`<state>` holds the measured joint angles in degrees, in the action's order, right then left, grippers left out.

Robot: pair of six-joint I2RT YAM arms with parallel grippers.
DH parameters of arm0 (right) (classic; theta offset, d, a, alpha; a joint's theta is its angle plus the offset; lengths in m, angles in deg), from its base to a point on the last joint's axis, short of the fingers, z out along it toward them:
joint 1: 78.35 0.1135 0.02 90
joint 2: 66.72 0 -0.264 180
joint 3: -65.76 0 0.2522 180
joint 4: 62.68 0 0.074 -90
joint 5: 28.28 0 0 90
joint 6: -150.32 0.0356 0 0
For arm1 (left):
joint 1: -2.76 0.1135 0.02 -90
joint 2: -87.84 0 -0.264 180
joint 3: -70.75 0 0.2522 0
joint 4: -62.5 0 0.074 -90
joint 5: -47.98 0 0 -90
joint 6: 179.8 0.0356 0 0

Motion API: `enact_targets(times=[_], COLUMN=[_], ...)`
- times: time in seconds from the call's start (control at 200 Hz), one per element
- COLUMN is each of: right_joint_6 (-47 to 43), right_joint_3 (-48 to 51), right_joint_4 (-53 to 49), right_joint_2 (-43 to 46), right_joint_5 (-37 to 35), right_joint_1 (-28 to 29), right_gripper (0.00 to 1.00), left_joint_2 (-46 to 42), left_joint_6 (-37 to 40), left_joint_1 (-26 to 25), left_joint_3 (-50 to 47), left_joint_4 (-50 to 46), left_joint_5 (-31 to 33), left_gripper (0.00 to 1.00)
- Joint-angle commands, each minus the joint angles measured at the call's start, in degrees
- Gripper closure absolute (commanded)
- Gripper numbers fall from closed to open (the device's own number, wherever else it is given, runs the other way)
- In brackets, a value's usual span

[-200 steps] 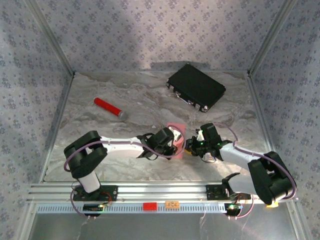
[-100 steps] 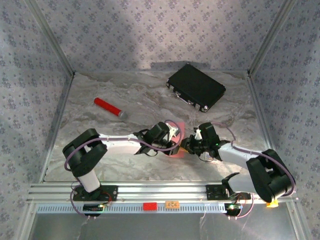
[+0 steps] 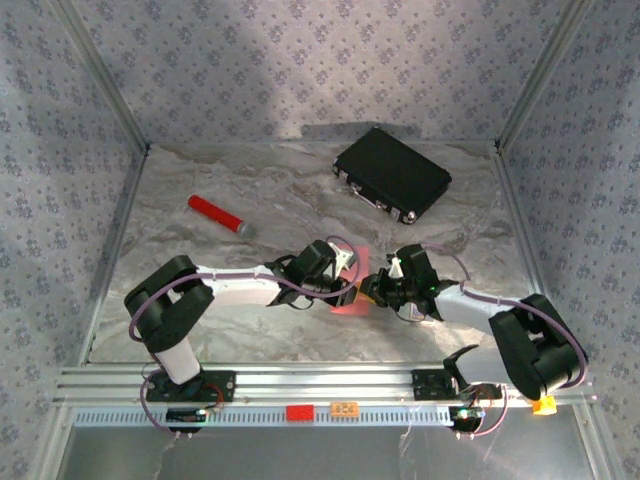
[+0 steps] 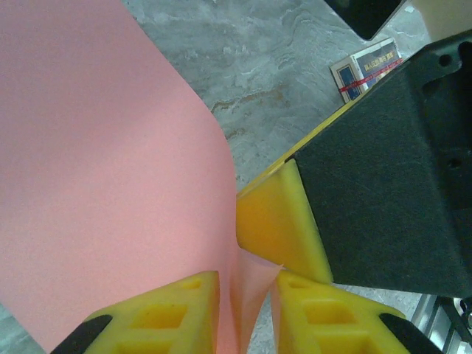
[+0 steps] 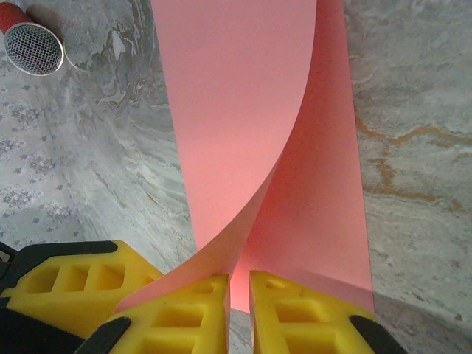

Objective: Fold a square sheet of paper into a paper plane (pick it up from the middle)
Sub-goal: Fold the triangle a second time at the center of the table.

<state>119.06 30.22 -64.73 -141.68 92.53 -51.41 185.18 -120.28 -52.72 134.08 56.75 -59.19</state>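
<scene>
The right pincer (image 5: 239, 284) is clamped on the pink sheet of paper (image 5: 243, 110); in its wrist view the two yellow fingers (image 5: 184, 313) stand almost together, with the edge of the sheet in the thin slot between them; from there the paper runs away as two layers, the left one arching over in a soft curve to meet the flatter right one at the fingers. The left pincer (image 4: 247, 284) has its jaws a little apart; a bend of the same sheet hangs in the gap, and it cannot be told whether the pads press on it. In the left wrist view one yellow finger of the right pincer touches the sheet's edge just above that gap; the two pincers sit close together, tip to tip.

From above, both meet near the middle of the table (image 3: 200, 290), somewhat toward its near edge, and the paper shows as a small pink patch between and under them; it is still a bent sheet, with no pointed shape.

A small printed card (image 4: 366, 68) lies flat on the table beyond the right pincer's black body; a red tube with a grey cap (image 3: 218, 216) lies toward the left edge, well apart from the paper; a black case (image 3: 392, 185) lies by the far edge, right of the middle.
</scene>
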Motion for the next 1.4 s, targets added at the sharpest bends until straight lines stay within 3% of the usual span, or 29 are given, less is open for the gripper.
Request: enact_targets(times=[0.0, 0.22, 0.665, 1.394], right_joint_6=[0.6, 0.7, 0.7, 0.2], right_joint_3=[0.0, -0.2, -0.2, -1.6], right_joint_4=[0.5, 0.9, 0.3, 2.6], right_joint_2=[-1.0, -1.6, -1.6, -1.3], right_joint_5=[0.1, 0.3, -0.1, 0.8], right_joint_1=[0.2, 0.2, 0.2, 1.3], right_gripper=[0.83, 0.83, 0.83, 0.84], left_joint_2=[-1.2, -1.7, -2.6, -3.4], left_joint_6=[1.3, 1.3, 1.4, 0.8], left_joint_1=[0.5, 0.9, 1.6, 2.4], left_joint_3=[-0.1, -0.4, -1.0, -0.8], left_joint_4=[2.1, 2.4, 1.9, 1.0], left_joint_5=[-0.7, -0.6, -0.5, -1.7], left_gripper=[0.75, 0.75, 0.87, 0.78])
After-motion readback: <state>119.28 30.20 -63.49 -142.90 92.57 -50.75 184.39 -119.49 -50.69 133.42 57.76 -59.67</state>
